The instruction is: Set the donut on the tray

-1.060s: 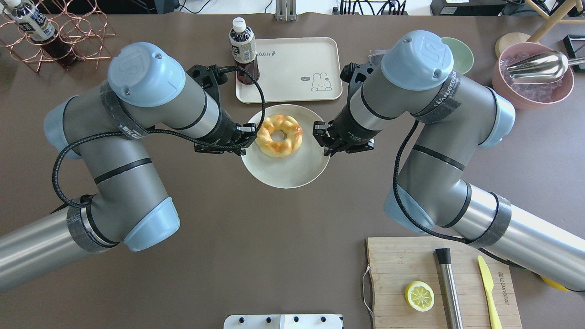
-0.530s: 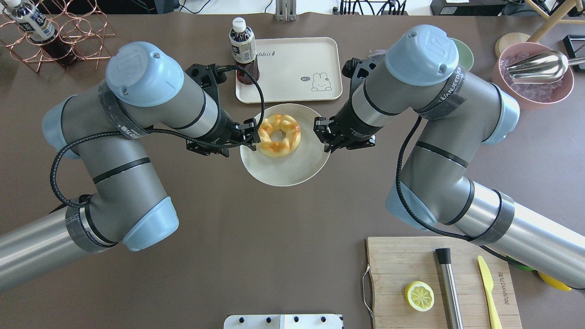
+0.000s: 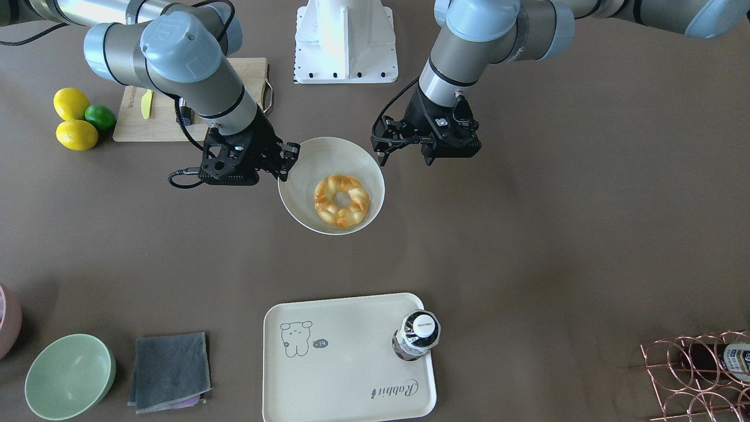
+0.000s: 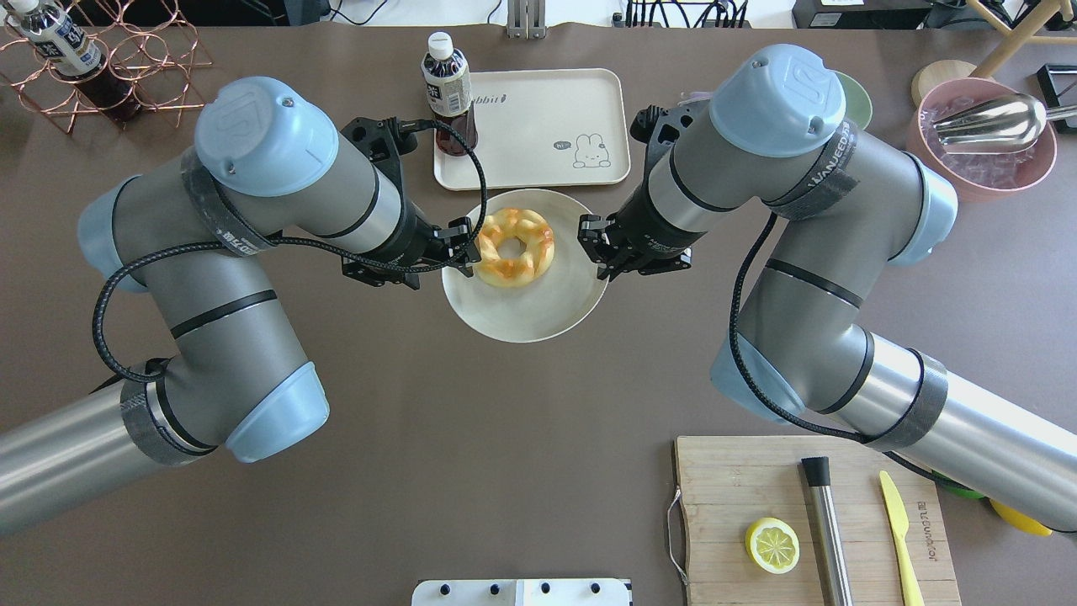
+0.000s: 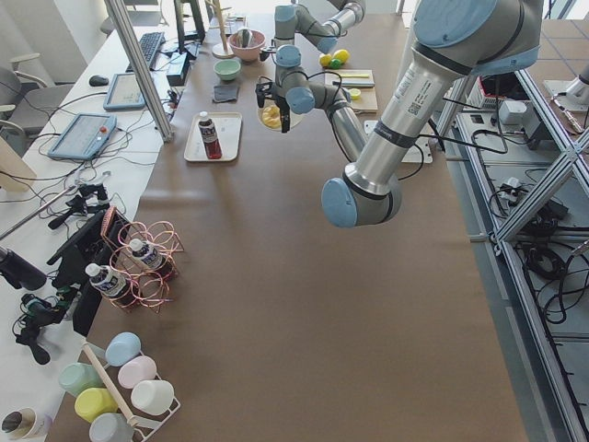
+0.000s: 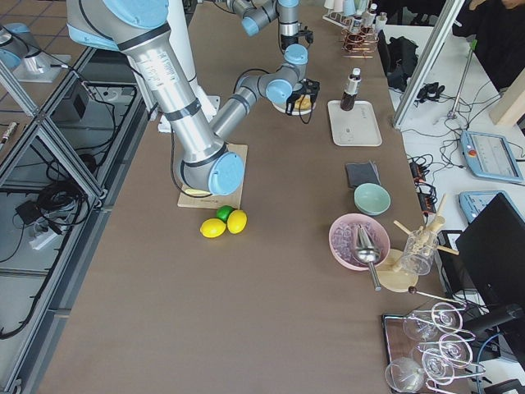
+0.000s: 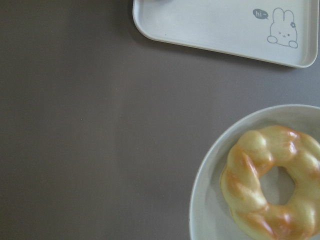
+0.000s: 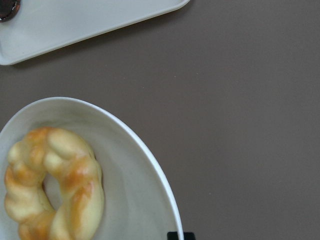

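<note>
The donut point(image 4: 513, 247) point(image 3: 341, 200), a glossy golden braided ring, lies on a white round plate point(image 4: 526, 311) that hangs a little above the table, tilted. My left gripper point(image 4: 461, 247) point(image 3: 381, 149) is open at the plate's left rim, close beside the donut. My right gripper point(image 4: 589, 246) point(image 3: 287, 158) is shut on the opposite rim. The cream tray point(image 4: 538, 126) point(image 3: 345, 363) with the rabbit drawing lies just beyond the plate. Both wrist views show the donut point(image 7: 272, 182) point(image 8: 55, 185) and a tray corner point(image 7: 210, 25) point(image 8: 75, 20).
A dark drink bottle point(image 4: 448, 93) stands on the tray's left part. A wooden cutting board point(image 4: 740, 505) with a lemon half point(image 4: 772, 544) lies near right. A green bowl point(image 3: 69, 375), grey cloth point(image 3: 170, 370), pink bowl point(image 4: 980, 139) and copper wire rack point(image 4: 109, 67) line the far side.
Both grippers and the plate with the donut have shifted slightly toward the tray. Both arms' elbows rose a little. The left gripper has opened; the right grip looks unchanged.
</note>
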`<state>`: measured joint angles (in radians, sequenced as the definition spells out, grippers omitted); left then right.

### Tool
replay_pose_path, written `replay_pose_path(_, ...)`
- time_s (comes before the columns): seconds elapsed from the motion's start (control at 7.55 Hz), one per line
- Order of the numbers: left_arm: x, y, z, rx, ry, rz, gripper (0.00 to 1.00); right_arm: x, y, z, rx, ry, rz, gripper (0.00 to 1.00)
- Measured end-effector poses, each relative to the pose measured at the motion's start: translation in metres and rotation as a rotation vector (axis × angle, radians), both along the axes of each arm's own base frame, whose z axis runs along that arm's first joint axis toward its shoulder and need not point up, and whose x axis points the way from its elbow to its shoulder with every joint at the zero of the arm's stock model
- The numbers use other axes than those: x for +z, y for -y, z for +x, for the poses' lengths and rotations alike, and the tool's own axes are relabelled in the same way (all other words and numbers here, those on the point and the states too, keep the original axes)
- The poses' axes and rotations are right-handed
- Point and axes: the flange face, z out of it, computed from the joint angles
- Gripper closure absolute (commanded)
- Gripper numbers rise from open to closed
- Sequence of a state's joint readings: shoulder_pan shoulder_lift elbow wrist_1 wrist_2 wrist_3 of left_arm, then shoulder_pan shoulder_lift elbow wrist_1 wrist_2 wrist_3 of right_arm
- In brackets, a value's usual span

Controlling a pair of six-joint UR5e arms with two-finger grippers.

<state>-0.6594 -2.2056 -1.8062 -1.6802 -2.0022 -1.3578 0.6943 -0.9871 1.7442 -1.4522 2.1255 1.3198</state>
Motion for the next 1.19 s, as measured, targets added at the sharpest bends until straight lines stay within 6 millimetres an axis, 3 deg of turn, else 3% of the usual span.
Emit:
replay_pose_path(0.27, 0.001, 0.007, -0.005, -0.007, 0.002, 0.007, 0.02, 0.019, 0.023, 0.007, 0.012, 0.013, 0.01, 1.0)
replay_pose_path(0.66, 0.006, 0.019, -0.012, -0.013, 0.014, 0.024, 0.02, 0.076, 0.087, 0.093, 0.047, 0.171, 0.023, 1.0)
replay_pose_path(0.8, 0.006, 0.021, -0.013, -0.014, 0.015, 0.025, 0.02, 0.091, 0.101, 0.107, 0.051, 0.205, 0.032, 1.0)
replay_pose_path(0.93, 0.006, 0.023, -0.015, -0.017, 0.016, 0.025, 0.02, 0.093, 0.115, 0.109, 0.058, 0.221, 0.036, 1.0)
replay_pose_path(1.19, 0.007, 0.029, -0.022, -0.026, 0.017, 0.027, 0.02, 0.063, 0.152, 0.089, 0.143, 0.237, -0.06, 1.0)
